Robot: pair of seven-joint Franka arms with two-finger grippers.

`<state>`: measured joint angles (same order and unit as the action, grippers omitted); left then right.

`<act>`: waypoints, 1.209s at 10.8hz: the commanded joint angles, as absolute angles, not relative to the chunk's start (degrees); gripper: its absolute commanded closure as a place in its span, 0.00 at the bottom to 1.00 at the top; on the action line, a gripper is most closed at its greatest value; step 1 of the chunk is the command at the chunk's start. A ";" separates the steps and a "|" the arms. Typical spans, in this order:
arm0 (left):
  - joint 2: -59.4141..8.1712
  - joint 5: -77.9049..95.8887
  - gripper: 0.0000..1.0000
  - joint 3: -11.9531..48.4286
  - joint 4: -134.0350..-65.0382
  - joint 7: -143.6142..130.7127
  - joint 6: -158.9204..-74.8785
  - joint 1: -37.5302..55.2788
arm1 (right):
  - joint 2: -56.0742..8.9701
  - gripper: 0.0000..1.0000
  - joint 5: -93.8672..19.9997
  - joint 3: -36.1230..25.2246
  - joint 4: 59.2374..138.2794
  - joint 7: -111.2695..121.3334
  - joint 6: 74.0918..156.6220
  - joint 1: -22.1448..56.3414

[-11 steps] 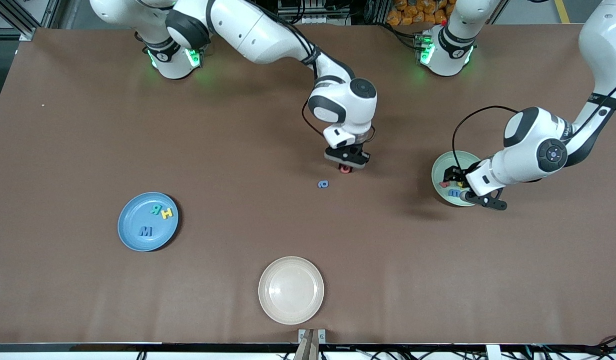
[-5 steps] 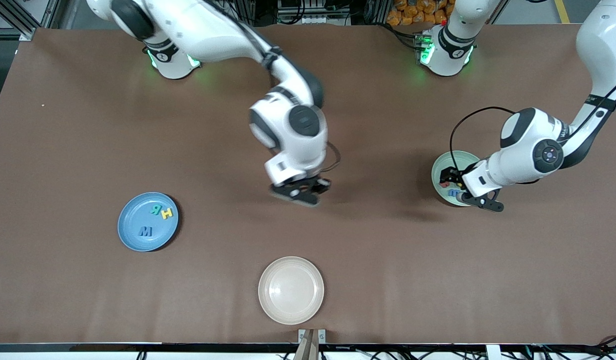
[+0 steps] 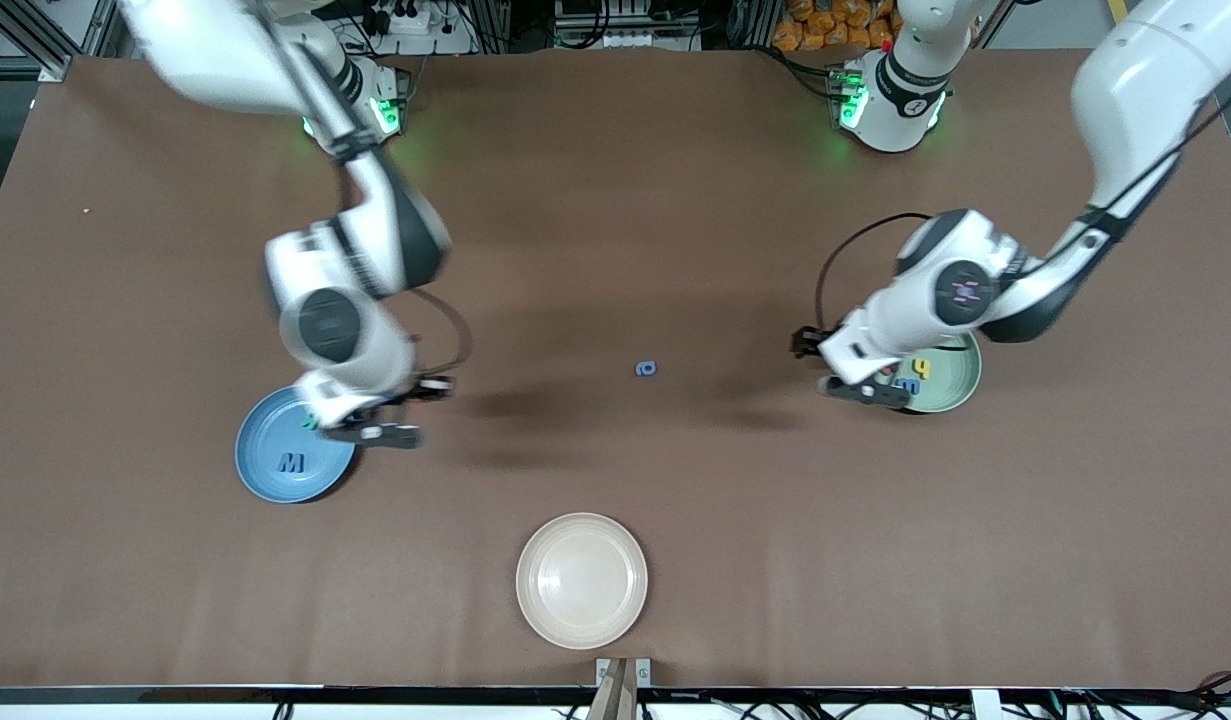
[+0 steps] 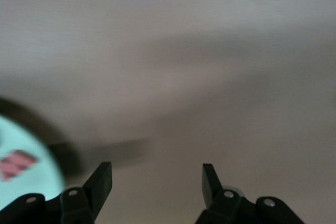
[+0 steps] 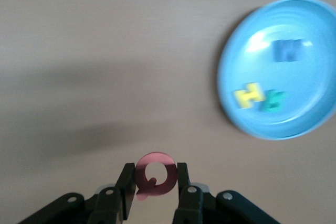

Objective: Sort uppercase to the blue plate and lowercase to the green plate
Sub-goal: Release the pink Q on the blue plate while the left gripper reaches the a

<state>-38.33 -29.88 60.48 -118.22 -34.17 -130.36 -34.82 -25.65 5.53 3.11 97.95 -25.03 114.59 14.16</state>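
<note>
Red Q (image 5: 155, 176) clamped in right claw (image 3: 370, 430) at blue plate (image 3: 265, 470) rim, for dropping; left claw (image 4: 156, 181) released, empty, beside green plate (image 3: 960, 385).

R gripper (image 3: 400, 410), clamping the red Q (image 5: 155, 174), is swinging away from mid-table toward the blue plate (image 3: 265, 470) and is now arriving over its rim, w/ the yellow H (image 5: 248, 96) hidden & teal R (image 5: 273, 100) partly hidden beneath it in front view. L gripper (image 3: 843, 368), fingers apart, is pulling off the green plate (image 3: 960, 375) toward table centre, uncovering the yellow h (image 3: 916, 368).
</note>
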 commanded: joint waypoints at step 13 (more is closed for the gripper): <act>-38.05 -22.33 0.24 39.66 -106.53 -69.16 -138.68 3.05 | -18.83 0.00 3.78 -4.75 106.52 -5.19 118.15 7.21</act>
